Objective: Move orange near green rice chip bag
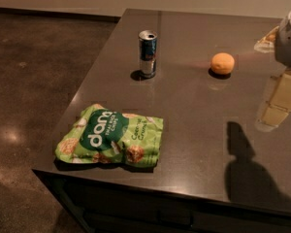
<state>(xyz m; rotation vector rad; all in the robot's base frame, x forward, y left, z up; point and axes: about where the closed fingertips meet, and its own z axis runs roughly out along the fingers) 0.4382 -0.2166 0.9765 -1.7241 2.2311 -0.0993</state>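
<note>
The orange (222,63) sits on the dark grey table (194,125), towards the back right. The green rice chip bag (110,139) lies flat near the table's front left corner, far from the orange. My gripper (289,39) shows as a pale grey shape at the right edge of the view. It is above the table, to the right of the orange and apart from it. Its right side is cut off by the frame. Nothing shows in it.
A blue and silver drink can (147,54) stands upright at the back, left of the orange. A pale reflection (277,101) and a dark shadow (242,154) lie on the table's right side. The table's left edge drops to a dark floor (34,81).
</note>
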